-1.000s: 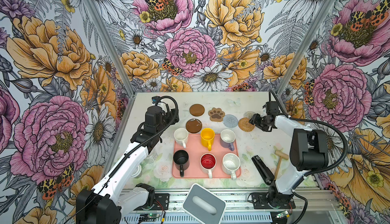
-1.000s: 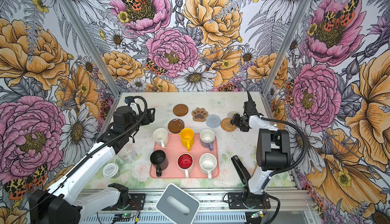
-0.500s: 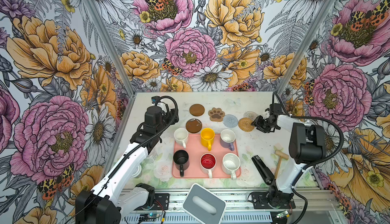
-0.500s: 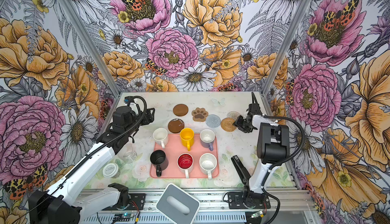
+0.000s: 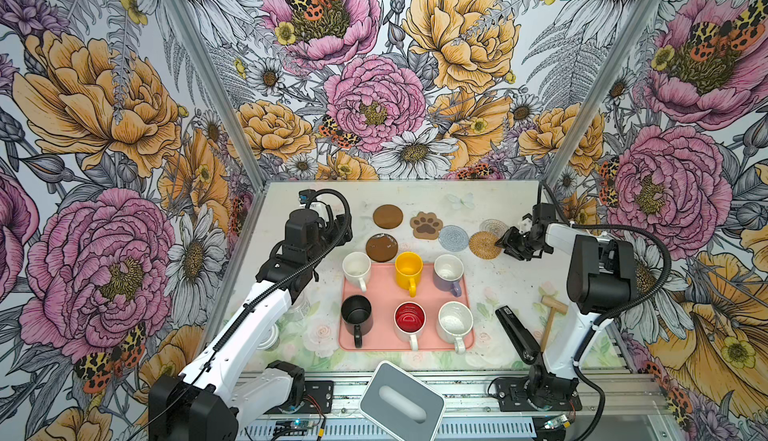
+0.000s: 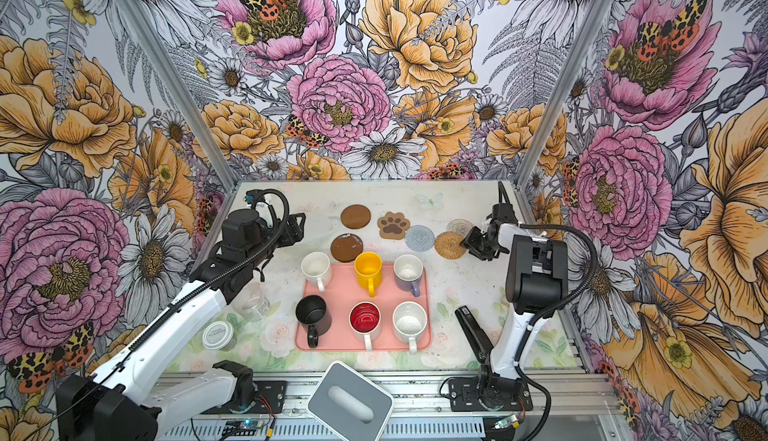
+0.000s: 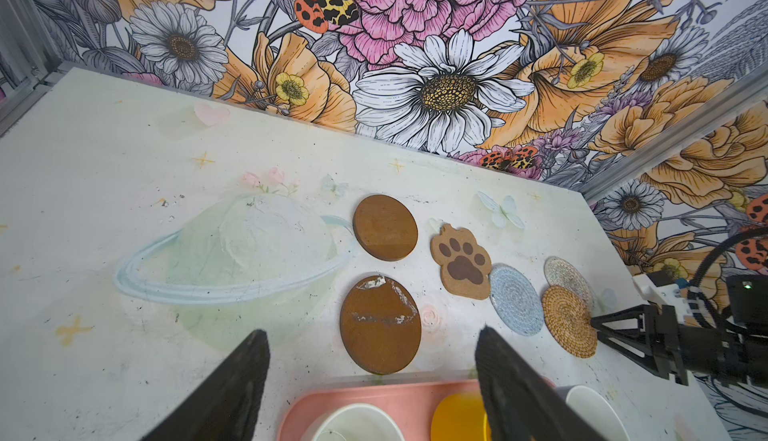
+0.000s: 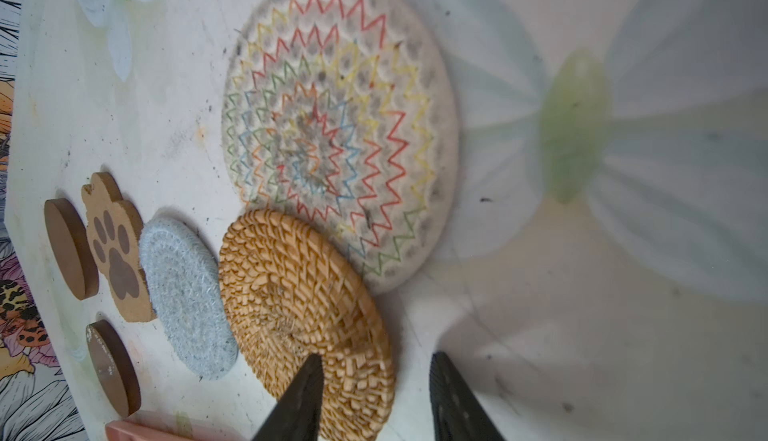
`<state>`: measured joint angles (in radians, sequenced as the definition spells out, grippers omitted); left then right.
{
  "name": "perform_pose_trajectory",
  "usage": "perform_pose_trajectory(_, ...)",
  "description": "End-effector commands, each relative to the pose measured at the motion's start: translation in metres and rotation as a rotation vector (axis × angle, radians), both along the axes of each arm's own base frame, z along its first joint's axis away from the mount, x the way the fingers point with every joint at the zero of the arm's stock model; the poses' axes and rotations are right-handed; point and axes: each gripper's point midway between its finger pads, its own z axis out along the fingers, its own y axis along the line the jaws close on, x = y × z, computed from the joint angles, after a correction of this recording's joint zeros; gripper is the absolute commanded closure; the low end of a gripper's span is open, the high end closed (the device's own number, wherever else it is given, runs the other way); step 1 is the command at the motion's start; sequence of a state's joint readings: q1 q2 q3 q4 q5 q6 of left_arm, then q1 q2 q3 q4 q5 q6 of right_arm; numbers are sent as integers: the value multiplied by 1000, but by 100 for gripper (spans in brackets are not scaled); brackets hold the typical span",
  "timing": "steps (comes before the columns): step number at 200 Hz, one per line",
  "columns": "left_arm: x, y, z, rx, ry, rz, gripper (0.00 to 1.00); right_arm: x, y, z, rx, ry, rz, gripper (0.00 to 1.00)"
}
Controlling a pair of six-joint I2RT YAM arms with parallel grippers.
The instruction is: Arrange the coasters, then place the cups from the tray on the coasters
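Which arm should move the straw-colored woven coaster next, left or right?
Right. The right pincer straddles the edge of the orange rattan coaster; the left pincer hovers open farther off, near the brown discs.

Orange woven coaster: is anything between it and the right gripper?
Nothing visible is in the way. The right gripper sits right at the orange woven coaster, whose rim lies between its open jaws.

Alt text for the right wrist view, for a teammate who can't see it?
The right gripper, jaws apart, straddles the rim of the orange-tan rattan coaster, which overlaps a white coaster stitched with coloured zigzags. Beside them lie the grey woven coaster, the paw-shaped coaster and two brown disc coasters.
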<state>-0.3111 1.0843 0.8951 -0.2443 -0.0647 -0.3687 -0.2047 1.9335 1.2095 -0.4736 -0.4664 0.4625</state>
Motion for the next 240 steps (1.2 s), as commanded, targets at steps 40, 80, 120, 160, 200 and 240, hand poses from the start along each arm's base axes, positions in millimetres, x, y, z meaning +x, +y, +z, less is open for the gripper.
perform_pose_trajectory(40,-2,-5,5,-18,-1,-19,21,12,3,0,44,-16,8,64)
perform_pose_trajectory(80,-3,-6,6,-23,-3,-25,21,13,7,2,63,-18,13,73)
perform_pose_trajectory(120,-3,-5,7,-21,-9,-22,20,15,13,6,70,-27,24,78)
perform_pose_trajectory(160,-3,-5,6,-18,-6,-23,20,21,24,8,74,-32,42,86)
perform_pose_trajectory(200,-3,-4,6,-11,-7,-22,20,29,35,7,77,-31,58,89)
perform_pose_trajectory(240,-3,-3,5,-2,-7,-21,20,38,44,4,80,-27,69,90)
